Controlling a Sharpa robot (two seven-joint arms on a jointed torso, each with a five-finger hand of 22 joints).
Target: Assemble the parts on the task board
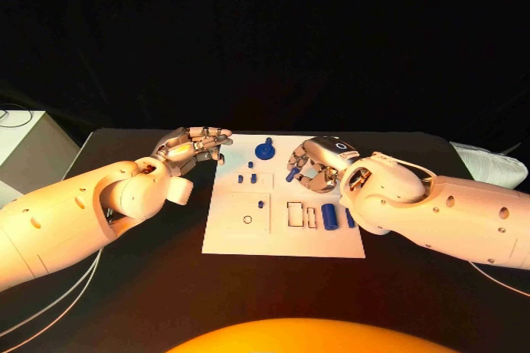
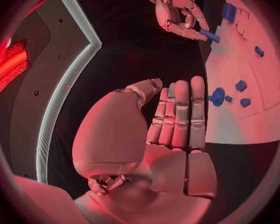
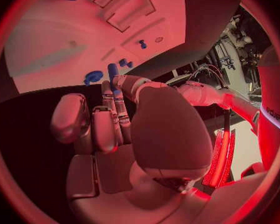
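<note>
Holding a small blue cylindrical peg [image 1: 292, 175] between thumb and fingertips, the right hand [image 1: 315, 164] hangs above the upper middle of the white rectangular task board [image 1: 227, 242]. In the head view the left hand [image 1: 197, 148] hovers just off the board's upper left corner, fingers together and lightly curled, nothing in them. Loose blue parts lie on the board: a round blue knob-like piece [image 1: 264, 149] near the far edge, several short blue pegs [image 1: 245, 171] below it, and two longer blue cylinders [image 1: 329, 214] beside a pair of rectangular recesses [image 1: 295, 214] at the right.

The left wrist view confirms the left hand [image 2: 177, 119] empty, fingers straight and side by side over black table, with the right hand [image 2: 177, 12] opposite pinching the peg [image 2: 210, 35] clear of the board [image 2: 239, 124].

The right wrist view shows the peg [image 3: 114, 74] projecting past the fingertips of the right hand [image 3: 134, 124] toward the board [image 3: 59, 45].

Judgement: insertion is pending. Bring the peg upright, align it squarely over its hole, lower slowly and release only once seated; a tilted entry risks jamming.
</note>
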